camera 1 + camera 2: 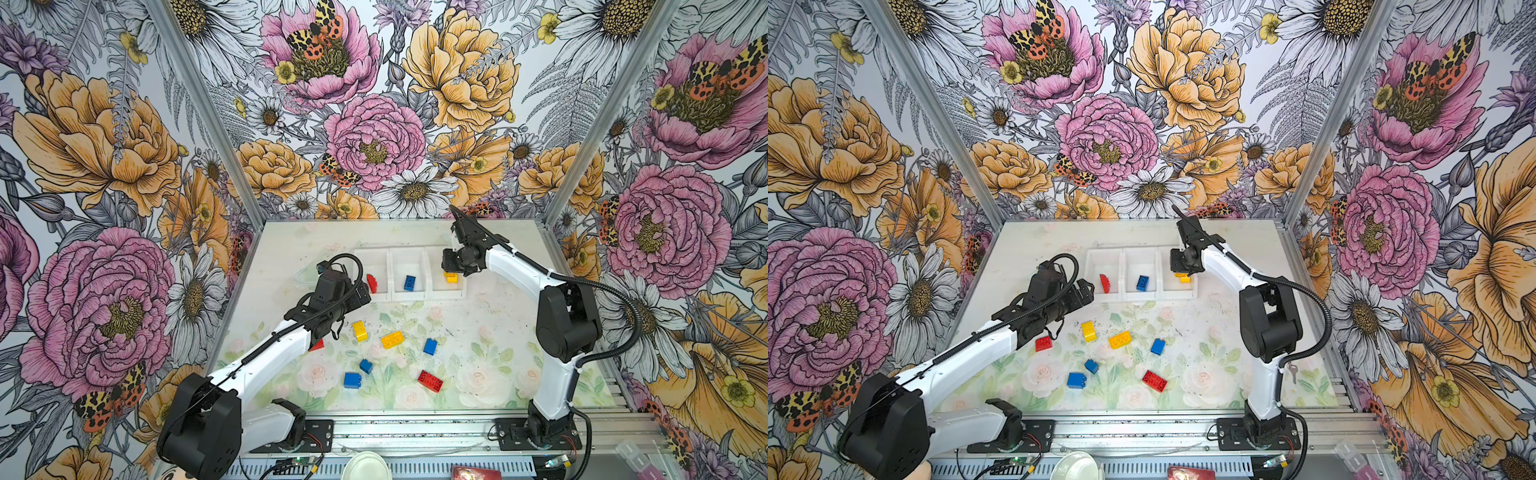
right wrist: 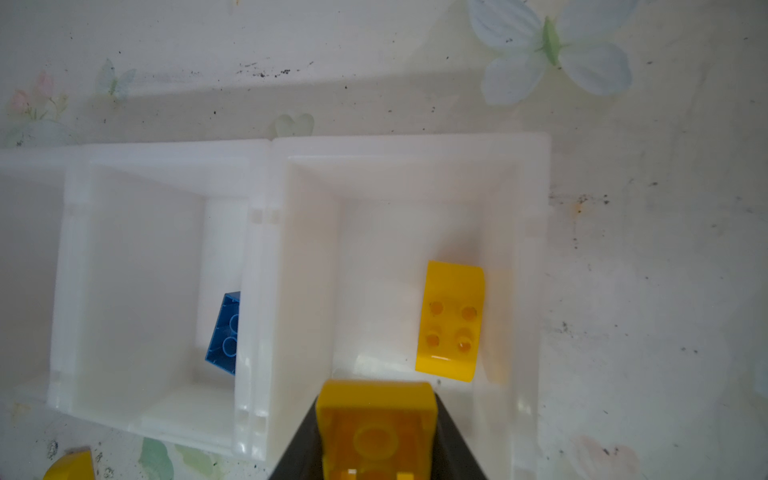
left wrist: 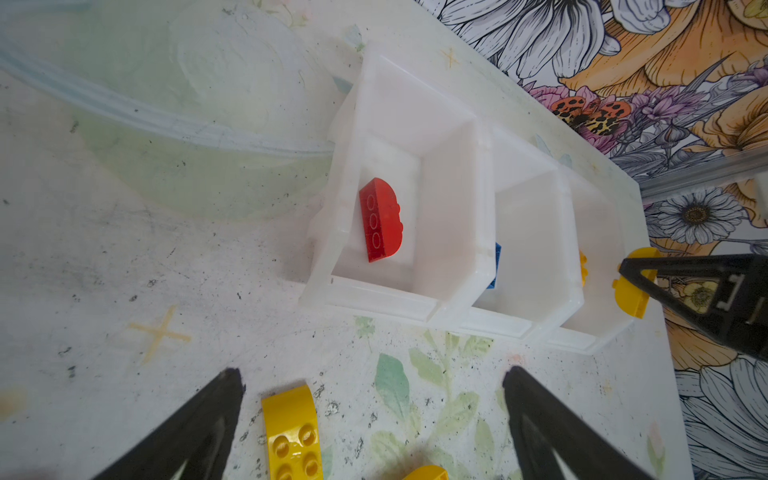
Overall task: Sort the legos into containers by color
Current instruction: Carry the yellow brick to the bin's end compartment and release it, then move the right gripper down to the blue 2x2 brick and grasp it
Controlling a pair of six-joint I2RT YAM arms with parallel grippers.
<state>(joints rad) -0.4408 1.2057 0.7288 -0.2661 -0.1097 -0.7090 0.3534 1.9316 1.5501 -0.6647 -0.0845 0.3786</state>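
The containers are a white three-bin tray at the back of the table. Its left bin holds a red lego, the middle a blue one, the right a yellow one. My right gripper hangs over the right bin's near edge, shut on a yellow lego. My left gripper is open above the table in front of the left bin, with a yellow lego lying on the table below it. Loose yellow, blue and red legos lie mid-table.
More blue legos lie toward the front, and a red one sits by the left forearm. Bare printed tabletop lies left of the tray. A round white dish stands beyond the front rail.
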